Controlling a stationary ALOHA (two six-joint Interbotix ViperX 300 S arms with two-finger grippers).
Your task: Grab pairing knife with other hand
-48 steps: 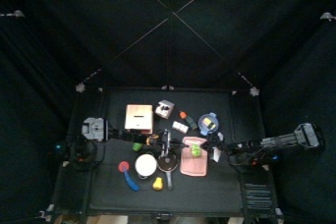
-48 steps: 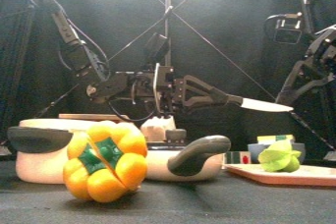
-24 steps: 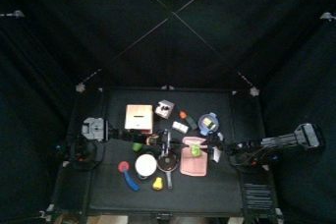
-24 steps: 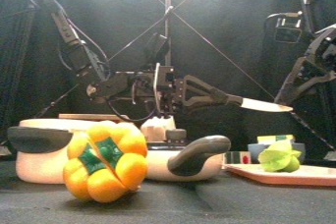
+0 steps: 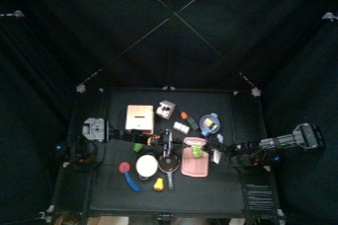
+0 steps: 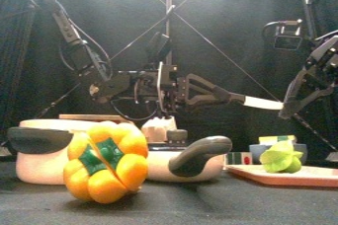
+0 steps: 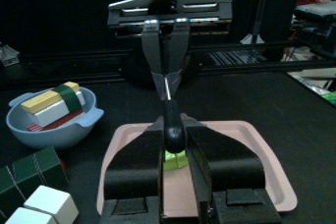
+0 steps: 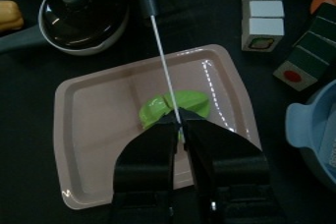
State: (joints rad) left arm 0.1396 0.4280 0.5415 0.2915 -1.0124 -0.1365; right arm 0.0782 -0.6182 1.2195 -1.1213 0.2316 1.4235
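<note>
Front view: left gripper [image 6: 196, 91] pinches the black-handled knife [image 6: 235, 97] at frame center, its slim steel blade meeting the right gripper [image 6: 294, 99], whose jaw state I cannot tell

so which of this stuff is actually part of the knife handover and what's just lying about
Part of the job:
- knife
- left gripper, holding the knife's handle
- right gripper, at the blade's tip

Just lying about:
- yellow pepper
- pan
- pink tray
- green piece on the tray
- blue bowl
- blocks
</note>
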